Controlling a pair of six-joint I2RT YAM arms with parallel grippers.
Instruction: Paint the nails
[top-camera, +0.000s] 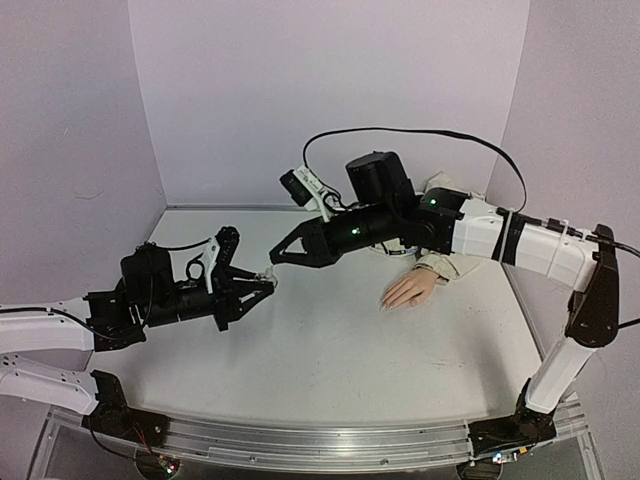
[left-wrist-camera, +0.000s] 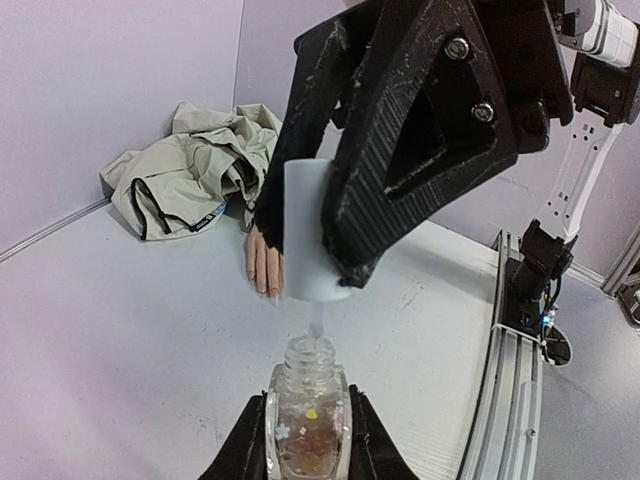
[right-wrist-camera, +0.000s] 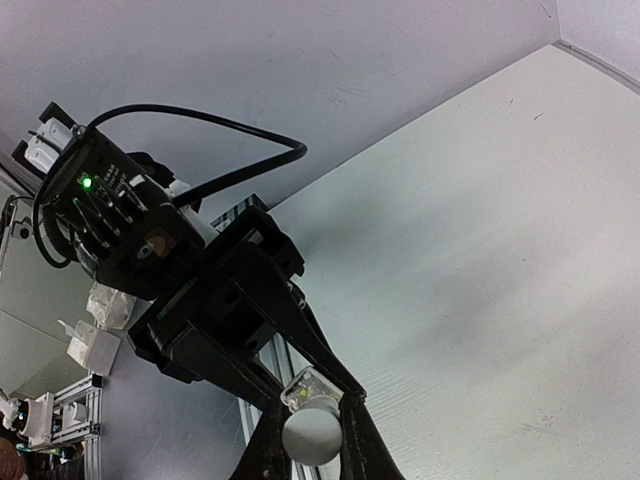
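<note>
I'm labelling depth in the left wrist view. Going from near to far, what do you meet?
clear bottle in the left gripper → white cap held above it by the right gripper → mannequin hand → crumpled beige jacket

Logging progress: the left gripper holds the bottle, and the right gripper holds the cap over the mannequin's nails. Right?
No. The right gripper holds the cap just above the bottle, apart from the nails, as the left wrist view shows; the rest stands.
</note>
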